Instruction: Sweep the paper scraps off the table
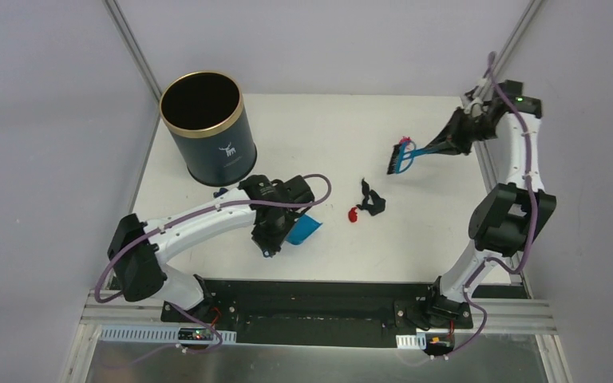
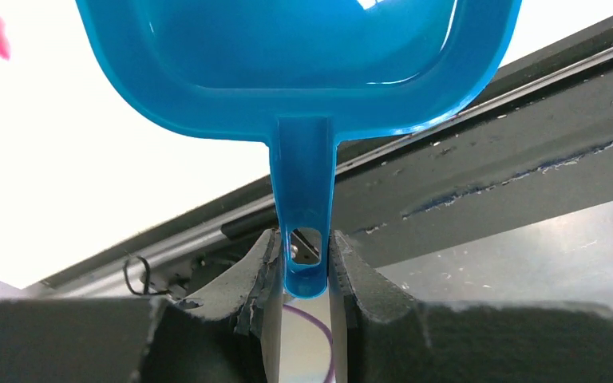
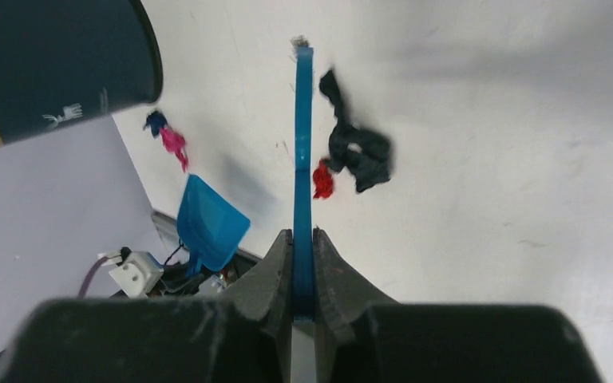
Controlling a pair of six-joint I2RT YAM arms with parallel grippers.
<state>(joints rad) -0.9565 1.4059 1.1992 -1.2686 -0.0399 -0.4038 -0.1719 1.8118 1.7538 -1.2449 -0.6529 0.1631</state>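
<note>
On the flat white tabletop (image 1: pixel 423 239), crumpled red and black paper scraps (image 1: pixel 369 201) lie well to the right of the dark navy, gold-rimmed cylindrical bin (image 1: pixel 207 132), and pink and dark blue bits (image 3: pixel 174 145) sit near its base. The left hand (image 2: pixel 307 263) clamps the handle of the blue plastic dustpan (image 2: pixel 287 64) in front of the bin. The right hand (image 3: pixel 303 267) grips the blue, black-bristled hand brush (image 1: pixel 403 155), farther right of the bin than the scraps.

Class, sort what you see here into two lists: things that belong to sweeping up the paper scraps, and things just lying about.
Belong to the job: paper scraps, brush, dustpan, table, and probably the bin for tipping them into.
Just lying about: nothing.
</note>
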